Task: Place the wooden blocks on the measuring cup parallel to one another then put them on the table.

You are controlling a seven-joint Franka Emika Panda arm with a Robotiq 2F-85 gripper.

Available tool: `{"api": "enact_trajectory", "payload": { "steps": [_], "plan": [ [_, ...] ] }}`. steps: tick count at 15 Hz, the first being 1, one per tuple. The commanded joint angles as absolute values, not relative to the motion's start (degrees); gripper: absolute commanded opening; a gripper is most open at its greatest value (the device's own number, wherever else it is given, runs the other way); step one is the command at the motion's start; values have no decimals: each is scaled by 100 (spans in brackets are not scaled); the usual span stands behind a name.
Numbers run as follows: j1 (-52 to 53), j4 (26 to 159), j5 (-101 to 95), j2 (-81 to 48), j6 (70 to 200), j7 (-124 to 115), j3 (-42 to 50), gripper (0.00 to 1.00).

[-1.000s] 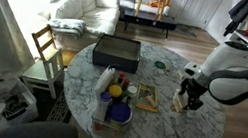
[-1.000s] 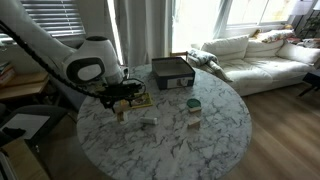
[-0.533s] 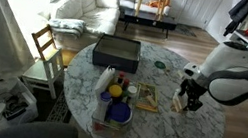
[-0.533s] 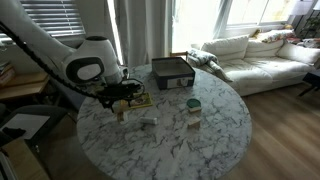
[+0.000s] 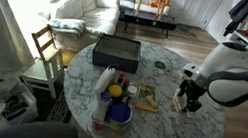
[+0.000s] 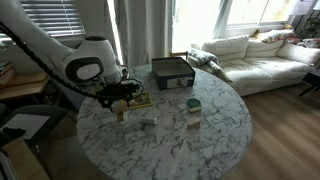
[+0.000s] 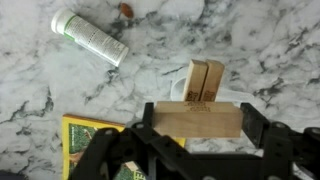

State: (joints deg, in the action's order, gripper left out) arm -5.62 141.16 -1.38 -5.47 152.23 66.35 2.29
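Three wooden blocks are showing in the wrist view. One of them is lying sideways between the two fingers of the pincer. The fingers are sitting tight against its two ends, so the pincer is gripping this block and holding it well above the desk.

The pair of blocks is sitting a little farther from the camera. These two are standing upright side by side, touching along their long sides and pointing the same way. The held block is lying across them, like the top bar of a letter T. The pair is resting by something white, but I cannot tell what it is.

A white bottle with a green label is lying on its side on the marble, well apart from the blocks. A yellow and green book is poking in beside the pincer.

In both exterior views the white arm is reaching over the round desk, and the pincer is pointing down near the desk's edge. The blocks are small but can be seen there, by the pincer. A green bowl and a dark box are sitting farther along the desk.
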Motion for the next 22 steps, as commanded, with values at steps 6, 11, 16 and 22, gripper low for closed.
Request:
{"api": "enact_trajectory", "payload": {
  "steps": [6, 11, 16, 22],
  "plan": [
    [-544, 14234, -193, -450, 15126, 6519, 209, 59],
    [-536, 14238, -184, -460, 15141, 6540, 199, 59],
    [-534, 14241, -233, -475, 15156, 6510, 207, 59],
    [-537, 14229, -144, -477, 15189, 6576, 181, 100]
  ]
}}
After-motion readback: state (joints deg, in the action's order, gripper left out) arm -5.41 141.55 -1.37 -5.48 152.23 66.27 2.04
